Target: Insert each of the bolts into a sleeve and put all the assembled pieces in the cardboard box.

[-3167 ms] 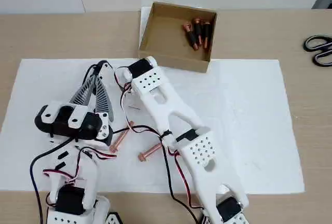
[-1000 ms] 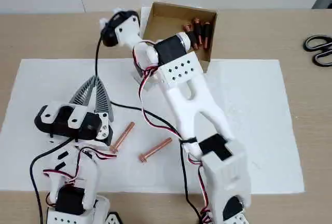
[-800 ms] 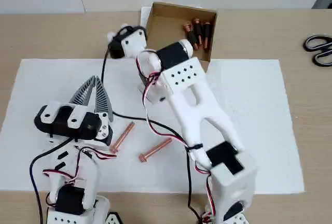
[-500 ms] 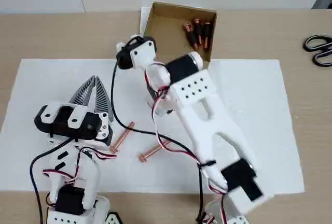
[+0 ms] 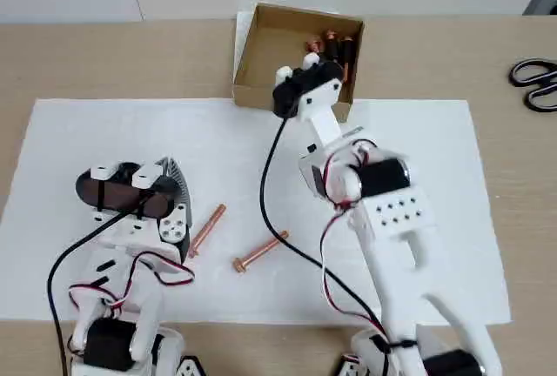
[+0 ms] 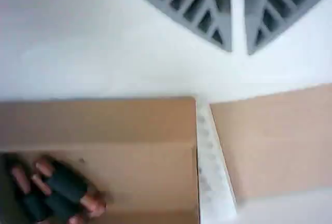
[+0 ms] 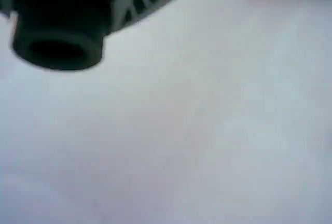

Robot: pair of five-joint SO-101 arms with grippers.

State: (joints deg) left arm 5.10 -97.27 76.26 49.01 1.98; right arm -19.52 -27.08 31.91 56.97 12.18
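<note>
Two copper bolts [image 5: 206, 230] [image 5: 259, 251] lie loose on the white paper between the arms. The cardboard box [image 5: 261, 63] stands at the back with several assembled pieces [image 5: 335, 50] in its far right corner. My right arm's head [image 5: 305, 89] hangs at the box's near edge. In the right wrist view my right gripper [image 7: 104, 6] is shut on a black sleeve [image 7: 57, 42] above bare paper. My left gripper [image 6: 238, 42] is shut with nothing in it, pointing toward the box [image 6: 98, 120] and the assembled pieces [image 6: 57, 187]. Its grey fingers [image 5: 174, 180] sit left of the bolts.
Scissors [image 5: 535, 80] lie at the table's right edge, far from the arms. The white paper [image 5: 452, 219] has open room on its right half. Black cables run from the right arm across the paper close to the bolts.
The right arm swung from the box's left side across to its near edge. The left wrist tilted down, hiding most of its fingers. The bolts stayed put.
</note>
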